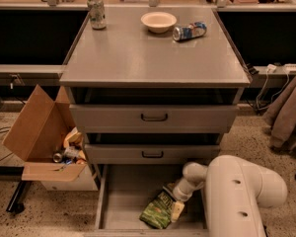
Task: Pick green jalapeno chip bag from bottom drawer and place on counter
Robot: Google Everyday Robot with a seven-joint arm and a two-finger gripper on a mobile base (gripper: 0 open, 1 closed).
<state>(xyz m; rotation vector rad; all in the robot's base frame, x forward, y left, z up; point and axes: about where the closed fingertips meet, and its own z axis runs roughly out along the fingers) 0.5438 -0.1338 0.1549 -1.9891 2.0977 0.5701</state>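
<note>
The green jalapeno chip bag (157, 212) lies crumpled on the floor of the open bottom drawer (123, 196), right of its middle and near the front. My gripper (176, 207) reaches down into the drawer from the right and sits at the bag's right edge, touching or just over it. My white arm (237, 196) fills the lower right and hides the drawer's right side. The grey counter (153, 58) is the cabinet's top, above the drawers.
On the counter stand a cream bowl (159, 21), a blue-and-white can (189, 31) on its side and an upright can (96, 12). Two upper drawers (154, 117) stand slightly open. A cardboard box (37, 132) of trash sits left; brown cloth (288, 112) hangs at the right.
</note>
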